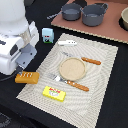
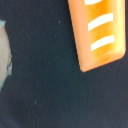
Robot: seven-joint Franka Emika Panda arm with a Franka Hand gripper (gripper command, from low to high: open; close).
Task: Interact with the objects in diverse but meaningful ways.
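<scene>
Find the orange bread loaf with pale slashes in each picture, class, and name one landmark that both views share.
Exterior view: the orange bread loaf lies partly on the dark table, across the woven mat's edge, toward the exterior view's left, just below the white robot arm.
Wrist view: the loaf fills one corner, cropped by the frame.
Shared landmark: the loaf's pale slashes; the pale sliver at the wrist frame's edge may be the mat.

Your black table (image 1: pixel 105 107) carried a beige placemat (image 1: pixel 102 65), brown board (image 1: pixel 85 29), orange bread loaf (image 1: pixel 26 77) and blue-and-white carton (image 1: pixel 47 35).
</scene>
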